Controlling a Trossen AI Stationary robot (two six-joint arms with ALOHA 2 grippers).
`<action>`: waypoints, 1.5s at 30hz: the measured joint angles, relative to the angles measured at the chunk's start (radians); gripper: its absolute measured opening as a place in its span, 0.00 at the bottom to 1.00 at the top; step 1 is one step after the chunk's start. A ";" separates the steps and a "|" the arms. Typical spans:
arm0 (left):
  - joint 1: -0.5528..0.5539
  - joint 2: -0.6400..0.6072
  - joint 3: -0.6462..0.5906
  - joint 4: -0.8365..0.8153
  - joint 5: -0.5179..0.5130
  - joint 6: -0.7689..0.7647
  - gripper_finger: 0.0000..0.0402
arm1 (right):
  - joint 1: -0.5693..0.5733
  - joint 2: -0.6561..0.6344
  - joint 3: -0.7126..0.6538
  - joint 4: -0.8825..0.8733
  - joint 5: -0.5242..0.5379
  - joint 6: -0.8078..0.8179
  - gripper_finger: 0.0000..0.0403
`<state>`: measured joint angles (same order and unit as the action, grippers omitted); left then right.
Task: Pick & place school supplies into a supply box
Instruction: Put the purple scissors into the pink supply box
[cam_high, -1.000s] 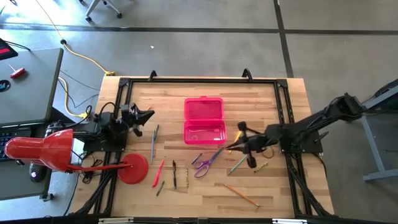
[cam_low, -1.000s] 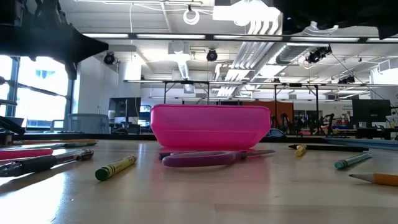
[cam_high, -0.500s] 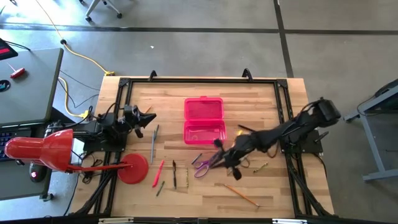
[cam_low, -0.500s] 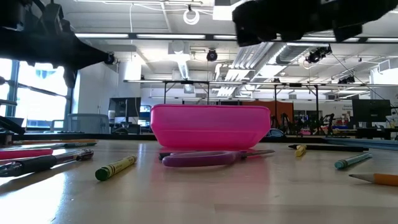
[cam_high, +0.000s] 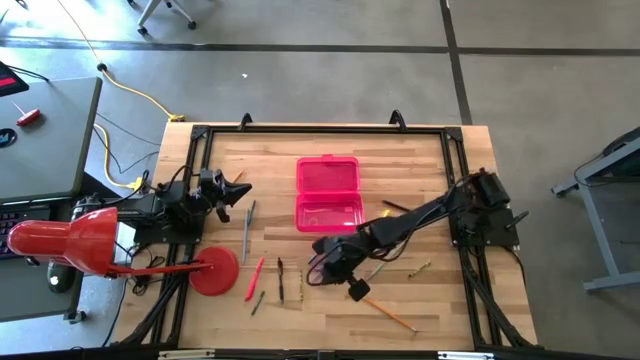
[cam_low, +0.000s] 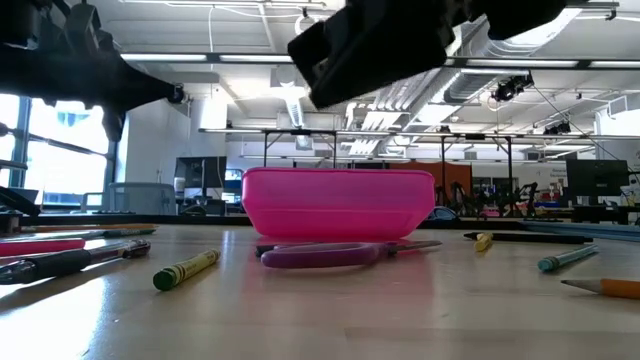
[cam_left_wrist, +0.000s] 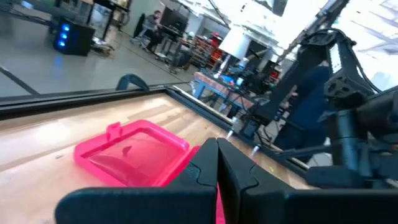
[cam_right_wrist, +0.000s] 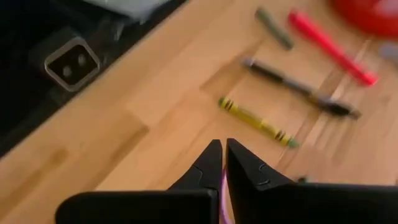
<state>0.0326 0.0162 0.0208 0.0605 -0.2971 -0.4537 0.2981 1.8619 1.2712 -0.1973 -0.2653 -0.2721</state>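
Supply box (cam_high: 329, 194): open at table centre, ready for loading. Scissors (cam_low: 340, 254): lying just before it, with pens scattered around. Right gripper (cam_high: 335, 258): we see it clenched and empty above the scissors. Left gripper (cam_high: 232, 191): parked at the left edge, nearly closed, empty.

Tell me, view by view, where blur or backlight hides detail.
Low view: bright windows and ceiling lights turn the right arm overhead into a dark, smeared silhouette; the pink box stays crisp. Right wrist view: the red pen and black pen are soft and streaked. Left wrist view: the background room is hazy. High view: evenly lit, only the right tool smears.
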 joint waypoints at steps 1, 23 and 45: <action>0.000 0.000 0.000 0.000 0.004 -0.001 0.08 | 0.003 0.010 0.020 -0.035 -0.001 0.000 0.00; 0.000 0.000 0.000 -0.001 0.054 -0.049 0.08 | -0.063 0.030 0.063 -0.100 0.035 -0.046 0.00; 0.000 0.000 0.001 0.064 -0.001 0.081 0.08 | 0.005 0.029 0.063 -0.075 0.048 0.047 0.00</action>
<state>0.0326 0.0158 0.0216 0.1245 -0.2981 -0.3729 0.3034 1.8908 1.3346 -0.2726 -0.2170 -0.2249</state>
